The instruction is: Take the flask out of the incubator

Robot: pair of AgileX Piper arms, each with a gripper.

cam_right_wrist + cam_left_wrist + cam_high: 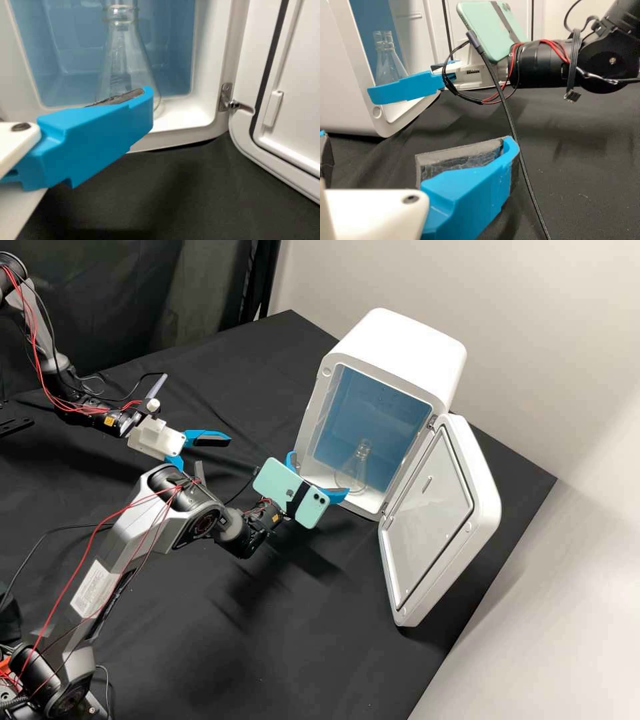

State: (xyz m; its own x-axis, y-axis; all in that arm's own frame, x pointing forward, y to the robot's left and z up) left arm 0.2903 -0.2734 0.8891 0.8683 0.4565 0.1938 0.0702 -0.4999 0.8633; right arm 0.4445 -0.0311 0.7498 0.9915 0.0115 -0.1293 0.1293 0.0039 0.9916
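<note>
Fetching the flask (358, 463) is calling for a level, centred advance past the front lip of the open incubator (400, 353), then a gentle squeeze low on the slick glass. The right arm's jaws are hanging wide apart at the incubator's mouth. The flask is standing upright just inside, ahead of them and not yet between them. The left arm's jaws are also gaping, well back from the incubator.
</note>
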